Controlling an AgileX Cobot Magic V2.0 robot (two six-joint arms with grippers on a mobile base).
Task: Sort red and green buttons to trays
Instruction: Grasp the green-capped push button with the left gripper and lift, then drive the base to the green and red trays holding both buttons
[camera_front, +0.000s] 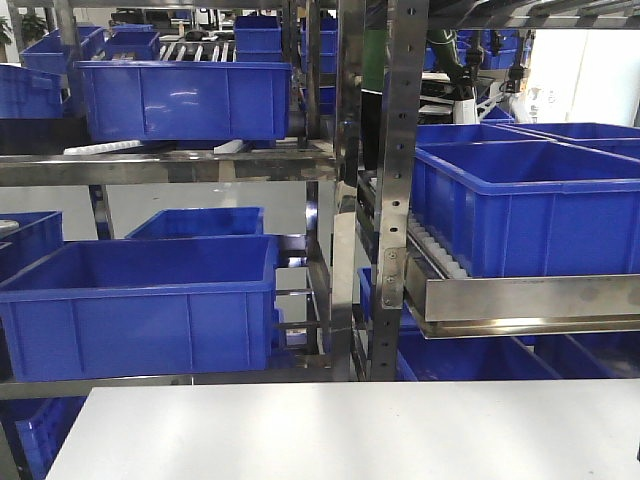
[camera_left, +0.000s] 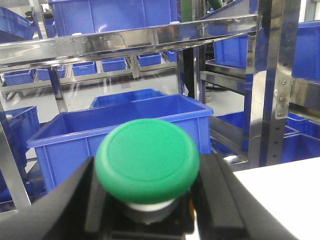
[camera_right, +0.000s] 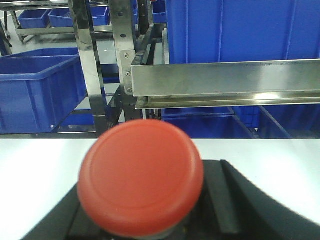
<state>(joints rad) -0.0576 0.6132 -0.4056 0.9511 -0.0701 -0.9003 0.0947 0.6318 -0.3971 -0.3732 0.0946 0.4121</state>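
The steel rack (camera_front: 395, 200) and its blue crates (camera_front: 140, 300) filled everything ahead of me, and the white table (camera_front: 350, 430) ran bare along the bottom of the front view. Neither the green tray nor the red tray showed in any view, so I could not tell which way either lay from my hands. That was the one thing the coming move hung on. I judged I would have to find them first, probably nearer my body than the strip of table I could see.

My left gripper (camera_left: 150, 220) pointed out toward the rack. Only a corner of table showed off to its right, which put it near the table's left edge. My right gripper (camera_right: 145, 225) was over the table proper, level and facing the rack's lower rail.

Each hand was already loaded. The left one's black fingers (camera_left: 75, 200) were pressed in on either side of the green button (camera_left: 147, 160), its cap facing back toward the wrist and its stem running along the gripper. The right pinched the red button (camera_right: 141, 177) the same way. From these views, neither arm looked nearer a tray.
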